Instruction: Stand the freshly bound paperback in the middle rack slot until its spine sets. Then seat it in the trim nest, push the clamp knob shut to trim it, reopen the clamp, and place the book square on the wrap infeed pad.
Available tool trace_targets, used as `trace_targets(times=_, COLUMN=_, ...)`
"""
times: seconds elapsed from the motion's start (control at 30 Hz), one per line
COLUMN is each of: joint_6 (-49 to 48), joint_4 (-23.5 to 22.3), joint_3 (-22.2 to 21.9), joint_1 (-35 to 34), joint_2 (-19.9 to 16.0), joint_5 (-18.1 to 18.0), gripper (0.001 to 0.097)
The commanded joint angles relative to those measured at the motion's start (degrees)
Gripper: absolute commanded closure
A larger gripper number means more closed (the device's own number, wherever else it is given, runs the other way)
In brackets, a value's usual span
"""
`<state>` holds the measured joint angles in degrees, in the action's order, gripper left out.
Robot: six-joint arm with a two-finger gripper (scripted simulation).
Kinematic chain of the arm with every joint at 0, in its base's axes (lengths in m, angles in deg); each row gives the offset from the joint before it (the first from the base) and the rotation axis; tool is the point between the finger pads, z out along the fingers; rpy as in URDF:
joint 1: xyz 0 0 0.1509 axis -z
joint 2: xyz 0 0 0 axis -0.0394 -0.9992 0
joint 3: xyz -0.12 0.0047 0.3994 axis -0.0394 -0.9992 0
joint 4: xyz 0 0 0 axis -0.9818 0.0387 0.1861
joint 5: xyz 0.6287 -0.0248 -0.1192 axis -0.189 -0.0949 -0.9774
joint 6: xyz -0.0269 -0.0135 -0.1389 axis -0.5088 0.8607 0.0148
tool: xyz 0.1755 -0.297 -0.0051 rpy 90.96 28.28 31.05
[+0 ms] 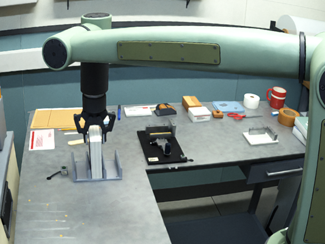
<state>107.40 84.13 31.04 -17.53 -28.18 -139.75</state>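
My gripper (95, 134) is open and holds nothing, its fingers down around the top of the white paperback (96, 154). The book stands upright in the middle slot of the grey rack (96, 167) on the left part of the bench. To the right, the trim nest sits on a black base plate (161, 146), with a grey clamp block behind and a dark clamp knob (167, 148) in front. The white wrap infeed pad (261, 136), with a grey fence along two sides, lies further right.
A small grey box with a green button (63, 170) sits left of the rack, a cable trailing from it. A printed sheet (41, 139), cardboard, a pen, boxes, scissors (237, 115), a red mug (277, 97) and tape rolls line the far side.
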Motion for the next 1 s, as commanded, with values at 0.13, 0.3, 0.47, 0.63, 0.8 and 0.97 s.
trace_targets(times=0.13, joint_6=0.0, joint_4=0.0, joint_3=0.1, joint_1=0.0, joint_2=0.0, joint_5=0.0, gripper=0.0421)
trace_targets(times=0.3, joint_6=0.0, joint_4=0.0, joint_3=0.1, joint_1=0.0, joint_2=0.0, joint_5=0.0, gripper=0.0421)
trace_targets(times=0.47, joint_6=0.0, joint_4=0.0, joint_3=0.1, joint_1=0.0, joint_2=0.0, joint_5=0.0, gripper=0.0466)
trace_targets(times=0.63, joint_6=0.0, joint_4=0.0, joint_3=0.1, joint_1=0.0, joint_2=0.0, joint_5=0.0, gripper=0.0566)
trace_targets(times=0.8, joint_6=0.0, joint_4=0.0, joint_3=0.1, joint_1=0.0, joint_2=0.0, joint_5=0.0, gripper=0.0666)
trace_targets(times=0.97, joint_6=0.0, joint_4=0.0, joint_3=0.0, joint_1=0.0, joint_2=0.0, joint_5=0.0, gripper=0.0766)
